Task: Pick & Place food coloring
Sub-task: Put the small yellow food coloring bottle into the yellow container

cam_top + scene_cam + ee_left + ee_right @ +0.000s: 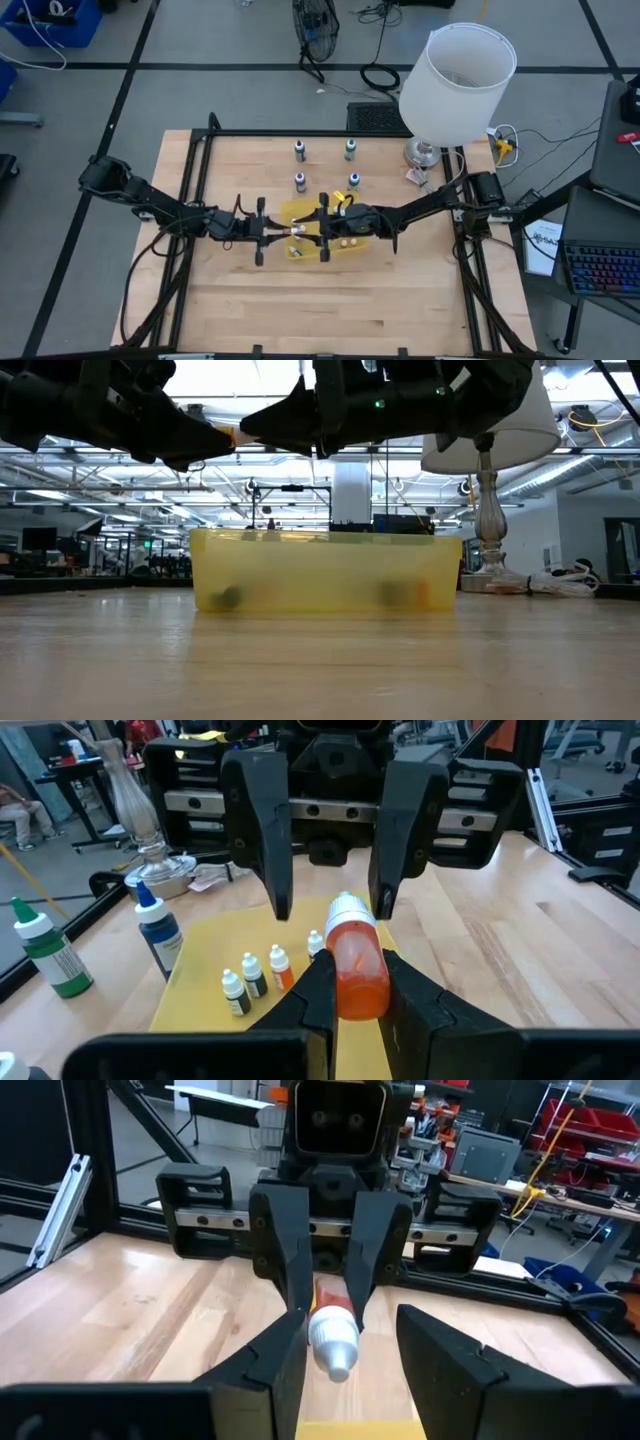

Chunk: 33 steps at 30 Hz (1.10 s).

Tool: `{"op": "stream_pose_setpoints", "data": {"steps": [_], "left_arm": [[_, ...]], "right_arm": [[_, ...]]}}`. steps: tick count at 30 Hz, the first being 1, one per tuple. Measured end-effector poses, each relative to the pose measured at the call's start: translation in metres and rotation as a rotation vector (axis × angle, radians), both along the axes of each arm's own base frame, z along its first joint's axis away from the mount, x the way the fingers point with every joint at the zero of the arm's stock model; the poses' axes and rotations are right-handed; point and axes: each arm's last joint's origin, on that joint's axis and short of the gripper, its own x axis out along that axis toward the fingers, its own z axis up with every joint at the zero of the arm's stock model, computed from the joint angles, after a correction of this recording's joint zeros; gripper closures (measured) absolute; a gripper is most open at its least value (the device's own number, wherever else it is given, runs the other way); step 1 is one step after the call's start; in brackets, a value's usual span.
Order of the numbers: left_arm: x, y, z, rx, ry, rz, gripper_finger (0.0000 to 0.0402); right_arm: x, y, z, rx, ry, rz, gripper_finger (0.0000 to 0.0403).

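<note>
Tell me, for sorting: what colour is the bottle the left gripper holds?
Orange with a white cap; the bottle shows best in the left wrist view.

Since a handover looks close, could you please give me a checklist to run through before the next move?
1. Left gripper shut on the orange bottle: ok.
2. Right gripper open: ok.
3. Bottle's cap between the right fingers: ok.
4. Right fingers touching the cap: cannot tell.
5. Yellow tray beneath the bottle: ok.
</note>
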Motion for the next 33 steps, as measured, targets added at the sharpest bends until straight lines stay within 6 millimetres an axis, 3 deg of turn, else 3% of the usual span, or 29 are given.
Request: {"op": "stream_pose_setpoints", "data": {"steps": [8, 21, 33], "left_arm": [[0.0, 0.0, 0.0, -0.001, 0.0, 0.0, 0.0351], [0.0, 0.0, -0.002, -0.014, 0.02, -0.001, 0.0351], [0.0, 0.0, -0.003, -0.02, 0.026, -0.002, 0.0351]], "right_arm": [[0.004, 0.004, -0.013, 0.009, 0.013, 0.029, 0.0259], [0.009, 0.005, -0.011, 0.008, -0.003, 0.024, 0.0261], [0.008, 0.004, -0.014, -0.017, 0.031, 0.007, 0.0342]]}}
